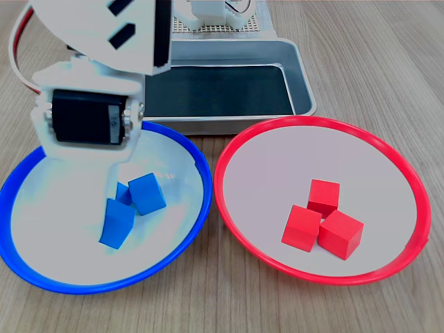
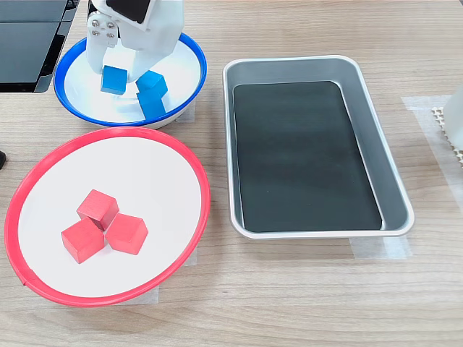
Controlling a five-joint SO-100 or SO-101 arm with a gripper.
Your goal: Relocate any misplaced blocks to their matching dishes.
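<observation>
My gripper (image 1: 114,208) reaches down into the blue-rimmed plate (image 1: 206,187) at the first exterior view's left. Its fingers sit close on either side of a tilted blue cube (image 1: 116,225), and it looks shut on that cube. Two more blue cubes (image 1: 147,194) lie just beside it in the same plate. In the second exterior view the gripper (image 2: 116,76) and held cube (image 2: 113,79) are in the blue plate (image 2: 201,69) at top left. Three red cubes (image 1: 324,196) cluster in the red-rimmed plate (image 1: 291,159), also seen as red cubes (image 2: 98,206) in the red plate (image 2: 130,166).
A silver metal tray (image 2: 394,181) with a dark bottom lies on the second exterior view's right, holding nothing. A black device (image 2: 29,36) sits at that same view's top left. The arm's white base (image 1: 215,14) stands behind the tray (image 1: 305,90).
</observation>
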